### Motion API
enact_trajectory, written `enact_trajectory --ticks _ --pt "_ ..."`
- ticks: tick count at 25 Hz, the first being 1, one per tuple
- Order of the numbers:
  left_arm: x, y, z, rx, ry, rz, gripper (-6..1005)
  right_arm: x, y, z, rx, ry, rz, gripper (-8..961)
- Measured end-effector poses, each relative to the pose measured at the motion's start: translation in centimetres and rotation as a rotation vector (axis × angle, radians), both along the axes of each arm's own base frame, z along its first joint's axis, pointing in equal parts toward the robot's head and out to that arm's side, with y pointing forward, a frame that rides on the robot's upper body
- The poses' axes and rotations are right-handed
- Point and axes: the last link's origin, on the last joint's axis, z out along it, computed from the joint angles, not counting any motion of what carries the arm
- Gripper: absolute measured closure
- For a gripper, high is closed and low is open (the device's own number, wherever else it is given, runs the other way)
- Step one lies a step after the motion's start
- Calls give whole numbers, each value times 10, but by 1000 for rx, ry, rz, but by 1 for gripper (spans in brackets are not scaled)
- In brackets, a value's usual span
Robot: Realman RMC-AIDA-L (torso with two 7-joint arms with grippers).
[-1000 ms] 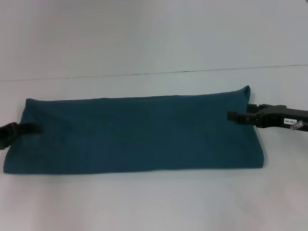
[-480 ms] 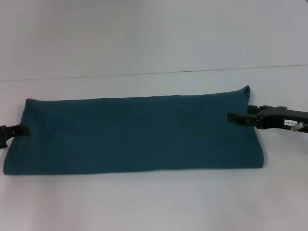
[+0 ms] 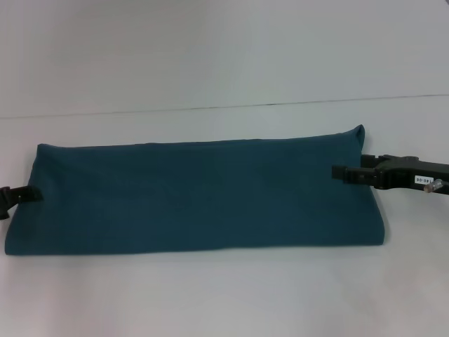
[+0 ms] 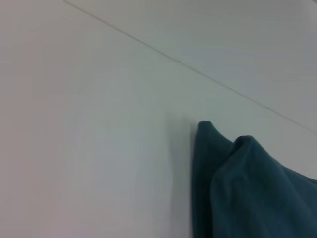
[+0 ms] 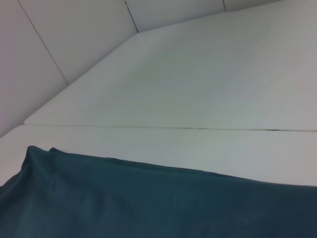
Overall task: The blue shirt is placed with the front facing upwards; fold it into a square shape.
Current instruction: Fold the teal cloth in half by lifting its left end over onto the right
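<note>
The blue shirt (image 3: 196, 196) lies flat on the white table as a long, folded teal strip running left to right, with only plain fabric showing. Its far right corner (image 3: 360, 130) peaks up slightly. My left gripper (image 3: 28, 193) sits at the strip's left end, its dark tip just at the cloth edge and mostly out of frame. My right gripper (image 3: 338, 170) reaches in from the right, low over the right end. A bunched shirt corner (image 4: 218, 148) shows in the left wrist view, and the shirt's folded edge (image 5: 148, 198) in the right wrist view.
The white table (image 3: 224, 295) extends in front of and behind the shirt. A thin seam line (image 3: 224, 107) runs across the table behind it. Nothing else stands on the surface.
My left gripper has drawn back to the left, off the shirt's left end toward the frame edge. The right gripper and the shirt have stayed where they were.
</note>
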Motion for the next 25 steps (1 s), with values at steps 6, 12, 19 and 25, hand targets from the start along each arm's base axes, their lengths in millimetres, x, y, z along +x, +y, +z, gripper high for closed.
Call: enact_trajectory --ticks 6,12,19,25 --pt "-4 0 2 15 26 10 139 1 -1 -1 -7 -10 -3 8" --pt "-6 0 6 29 30 11 139 2 -1 -2 -8 -9 -3 9" --pt "-7 0 7 39 34 15 139 1 -1 -2 -9 -8 -3 8" --pt "-8 0 9 48 41 19 139 2 -2 -2 -9 -8 -5 8"
